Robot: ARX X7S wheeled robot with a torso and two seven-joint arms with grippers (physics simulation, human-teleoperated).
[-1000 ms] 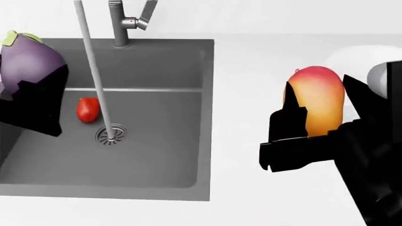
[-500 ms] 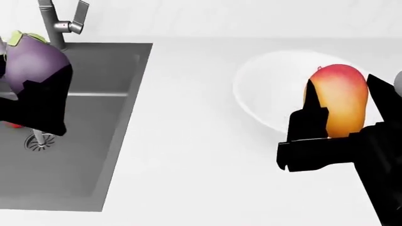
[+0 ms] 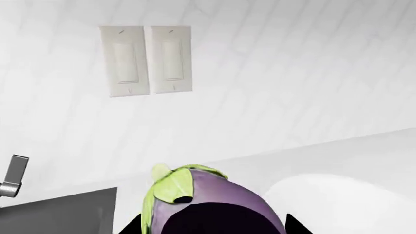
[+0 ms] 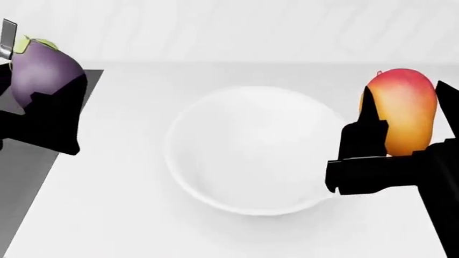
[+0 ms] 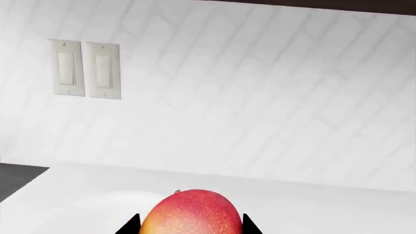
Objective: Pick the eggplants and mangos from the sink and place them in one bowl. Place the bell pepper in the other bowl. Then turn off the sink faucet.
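The white bowl (image 4: 255,150) sits on the pale counter (image 4: 129,226), empty. To its right the mango (image 4: 403,110) stands upright, red end up, clamped in the right gripper (image 4: 401,134) above the counter just beside the bowl's rim. To the bowl's left the eggplant (image 4: 43,72), green cap toward the wall, is gripped by the left gripper (image 4: 43,115) over the counter's edge by the sink (image 4: 18,177). Beyond the bowl rises a white tiled wall (image 5: 260,97) bearing two light switches (image 5: 85,68)
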